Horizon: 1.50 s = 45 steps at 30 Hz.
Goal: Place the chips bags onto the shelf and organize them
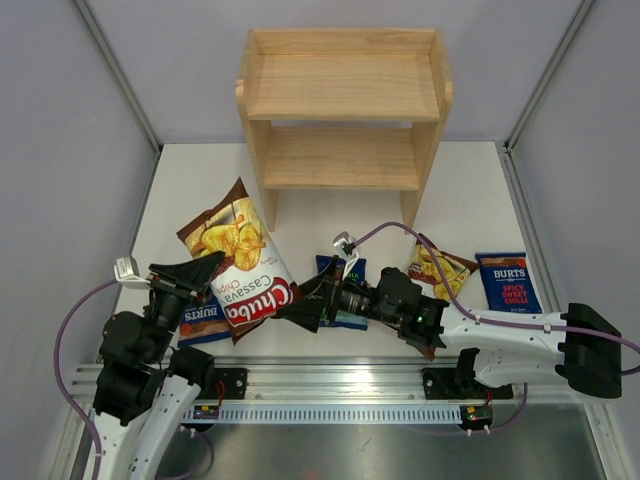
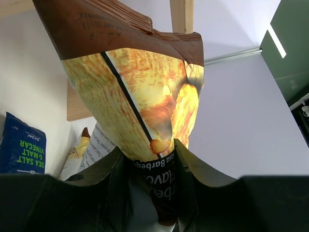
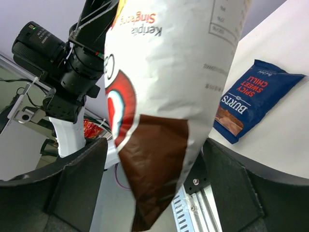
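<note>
A large brown-and-white Chuba bag [image 1: 240, 262] is held up off the table, in front of the wooden shelf [image 1: 345, 100]. My left gripper [image 1: 210, 270] is shut on its left edge; in the left wrist view [image 2: 152, 157] the fingers pinch the bag [image 2: 140, 92]. My right gripper [image 1: 302, 310] is open, its jaws wide either side of the bag's lower corner [image 3: 159, 159] without touching it. The second Chuba bag [image 1: 440, 268] lies flat on the table. Burts bags lie at the right [image 1: 507, 282], in the middle behind my right arm [image 1: 345, 268], and under my left arm [image 1: 200, 320].
Both shelf tiers hold nothing. The metal base rail [image 1: 330, 385] runs along the near table edge. Grey walls close in the table on the left, back and right. A Burts bag [image 3: 256, 94] lies near the rail in the right wrist view.
</note>
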Motion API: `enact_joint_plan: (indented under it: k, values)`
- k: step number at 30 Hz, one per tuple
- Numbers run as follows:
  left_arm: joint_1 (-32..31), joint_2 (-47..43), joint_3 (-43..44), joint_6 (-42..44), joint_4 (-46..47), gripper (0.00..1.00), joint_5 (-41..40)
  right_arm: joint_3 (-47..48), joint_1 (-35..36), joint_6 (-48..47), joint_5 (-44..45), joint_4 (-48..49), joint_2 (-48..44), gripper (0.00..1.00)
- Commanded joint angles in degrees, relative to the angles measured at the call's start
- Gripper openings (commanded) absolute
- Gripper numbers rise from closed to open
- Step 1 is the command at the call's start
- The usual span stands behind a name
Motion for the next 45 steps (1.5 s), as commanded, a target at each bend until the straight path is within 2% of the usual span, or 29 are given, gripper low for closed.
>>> enact_joint_plan:
  k: [1, 5, 9, 10, 13, 14, 17, 18, 21, 22, 26, 33, 35, 41, 45]
  values:
    - [-0.16, -0.01, 0.58, -2.95, 7.06, 0.22, 4.10, 2.67, 0.75, -2.81, 2.44, 3.91, 0.38, 0.86]
    - [-0.16, -0.71, 0.22, -3.48, 7.06, 0.22, 3.84, 3.02, 1.02, -3.25, 2.27, 4.09, 1.17, 0.79]
    - [-0.16, -0.71, 0.75, -2.78, 6.54, 0.24, 4.10, 3.28, 1.10, -3.86, 0.86, 4.79, 1.96, 0.64]
    - [-0.16, -0.71, 0.92, -2.43, 5.58, 0.26, 4.01, 3.28, 1.28, -3.95, 0.43, 5.14, 1.96, 0.56]
    - [-0.25, -0.54, 1.36, -0.76, 4.34, 0.33, 3.57, 2.85, 1.19, -4.48, -0.81, 5.58, 1.35, 0.41]
    - [-0.16, -0.36, 1.54, 0.98, 4.34, 0.44, 3.66, 2.67, 1.19, -4.65, -0.98, 5.49, 1.09, 0.40]
    - [-0.25, 3.14, 4.96, 4.85, 1.88, 0.64, 4.54, 1.62, 1.28, -4.57, -0.64, 4.88, -0.58, 0.33]
    - [-0.25, 5.24, 5.93, 8.00, 1.44, 0.79, 5.15, 0.92, 1.19, -4.66, 0.06, 4.62, -1.80, 0.30]
    - [-0.16, 7.98, 8.92, 12.86, -0.06, 0.99, 6.47, 0.21, 1.19, -5.18, 0.77, 2.95, -4.18, 0.18]
    - [-0.16, 9.21, 9.36, 13.56, -0.15, 0.99, 6.82, 0.21, 1.28, -5.44, 0.77, 1.81, -4.71, 0.14]
    - [-0.25, 9.83, 10.50, 17.07, -2.16, 0.99, 5.60, -0.41, 1.28, -6.15, 2.44, -1.27, -7.78, 0.14]
    - [-0.25, 11.06, 19.64, 28.41, -16.66, 0.99, -9.59, -4.00, 1.19, -6.76, 9.29, -8.91, -17.35, 0.13]
    - [-0.25, 12.11, 22.71, 32.79, -20.09, 0.99, -11.45, -4.36, 1.19, -7.20, 12.35, -11.37, -19.65, 0.13]
    - [-0.25, 14.93, 24.84, 42.47, -24.67, 0.99, -10.67, -2.08, 0.84, -7.56, 21.67, -21.04, -24.84, 0.12]
    - [-0.25, 14.93, 22.03, 45.21, -24.76, 0.99, -10.40, 0.99, -3.28, -6.24, 20.73, -22.71, -24.32, 0.13]
